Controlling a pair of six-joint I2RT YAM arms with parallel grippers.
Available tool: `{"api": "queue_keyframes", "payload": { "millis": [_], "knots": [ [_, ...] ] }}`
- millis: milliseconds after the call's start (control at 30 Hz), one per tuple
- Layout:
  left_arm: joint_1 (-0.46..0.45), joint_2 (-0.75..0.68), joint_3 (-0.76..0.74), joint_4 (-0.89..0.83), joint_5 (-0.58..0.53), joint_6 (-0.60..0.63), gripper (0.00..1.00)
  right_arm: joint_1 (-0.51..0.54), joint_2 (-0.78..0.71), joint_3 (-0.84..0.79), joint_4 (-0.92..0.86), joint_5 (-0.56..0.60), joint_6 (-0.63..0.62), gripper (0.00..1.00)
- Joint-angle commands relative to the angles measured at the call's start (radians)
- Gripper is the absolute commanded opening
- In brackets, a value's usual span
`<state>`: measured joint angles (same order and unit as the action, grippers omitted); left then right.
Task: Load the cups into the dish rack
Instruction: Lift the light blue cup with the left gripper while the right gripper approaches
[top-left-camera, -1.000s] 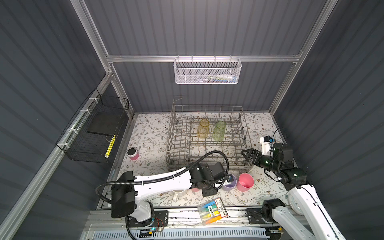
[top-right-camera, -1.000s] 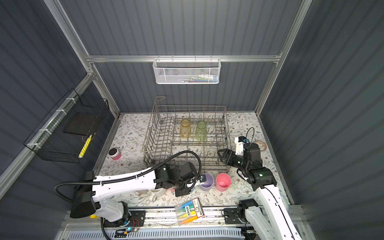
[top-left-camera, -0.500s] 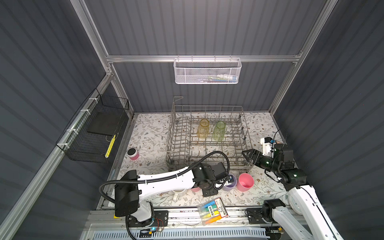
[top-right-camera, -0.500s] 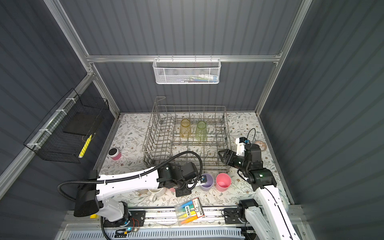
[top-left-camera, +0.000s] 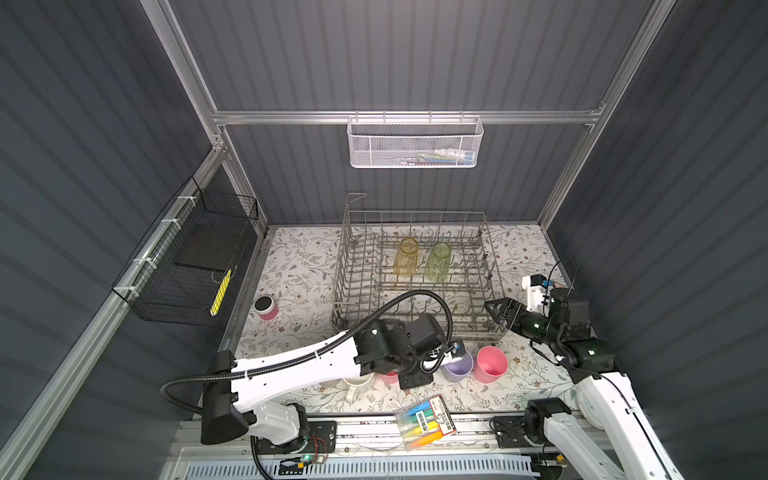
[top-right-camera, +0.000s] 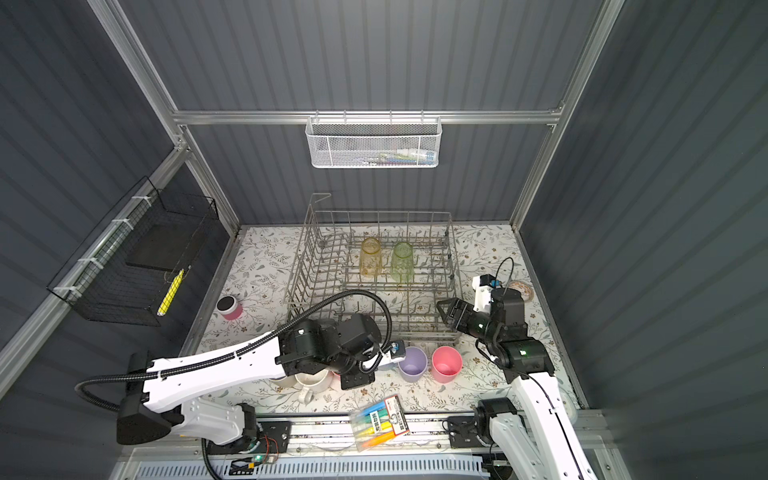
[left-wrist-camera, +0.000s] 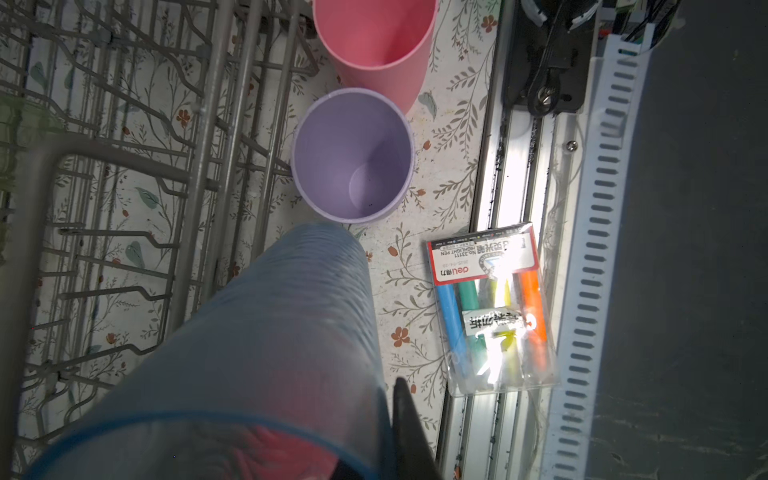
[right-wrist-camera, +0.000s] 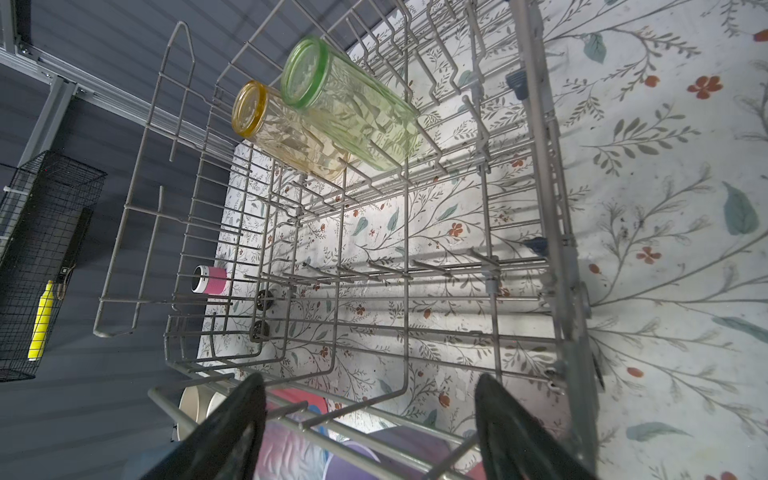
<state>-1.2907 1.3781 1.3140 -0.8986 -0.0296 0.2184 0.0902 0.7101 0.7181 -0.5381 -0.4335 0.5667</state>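
Note:
In the left wrist view my left gripper (left-wrist-camera: 388, 419) is shut on the wall of the clear-blue tumbler (left-wrist-camera: 266, 353) at its rim. One black finger (left-wrist-camera: 409, 424) shows outside it. Beyond it stand the lilac tumbler (left-wrist-camera: 353, 153) and a pink tumbler (left-wrist-camera: 374, 37), upright beside the dish rack (left-wrist-camera: 199, 124). In both top views the left gripper (top-left-camera: 415, 376) is raised in front of the rack (top-left-camera: 345, 291), next to the lilac (top-left-camera: 457, 368) and pink (top-left-camera: 490, 363) cups. The cream mug (top-left-camera: 357, 384) sits under the arm. Amber (top-left-camera: 406, 257) and green (top-left-camera: 438, 262) glasses stand upside down in the rack. My right gripper (top-left-camera: 496, 309) is open over the rack's right front corner.
A pack of highlighters (top-left-camera: 426, 422) lies at the front edge, close to the left gripper. A short pink pot with a black top (top-left-camera: 266, 308) stands left of the rack. A black wire basket (top-left-camera: 187, 266) hangs on the left wall, a white mesh basket (top-left-camera: 415, 143) on the back wall.
My left gripper has closed on the clear-blue tumbler's rim and shifted slightly. The right arm has barely moved.

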Motion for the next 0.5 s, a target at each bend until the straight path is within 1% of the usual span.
{"api": "queue_keyframes", "payload": {
  "millis": [0,100,333,467],
  "knots": [
    [-0.004,-0.063,0.042,0.003,0.045,0.012,0.0,-0.005,-0.007,0.025,0.016,-0.022,0.002,0.79],
    [-0.003,-0.12,0.04,0.041,0.087,0.004,0.0,-0.008,-0.014,0.041,0.017,-0.038,-0.002,0.8],
    [-0.001,-0.236,0.012,0.126,0.142,0.013,0.0,-0.008,-0.046,0.074,0.038,-0.083,0.003,0.89],
    [-0.001,-0.304,-0.013,0.201,0.135,0.021,0.0,-0.007,-0.051,0.082,0.056,-0.105,0.01,0.94]
  ]
}}
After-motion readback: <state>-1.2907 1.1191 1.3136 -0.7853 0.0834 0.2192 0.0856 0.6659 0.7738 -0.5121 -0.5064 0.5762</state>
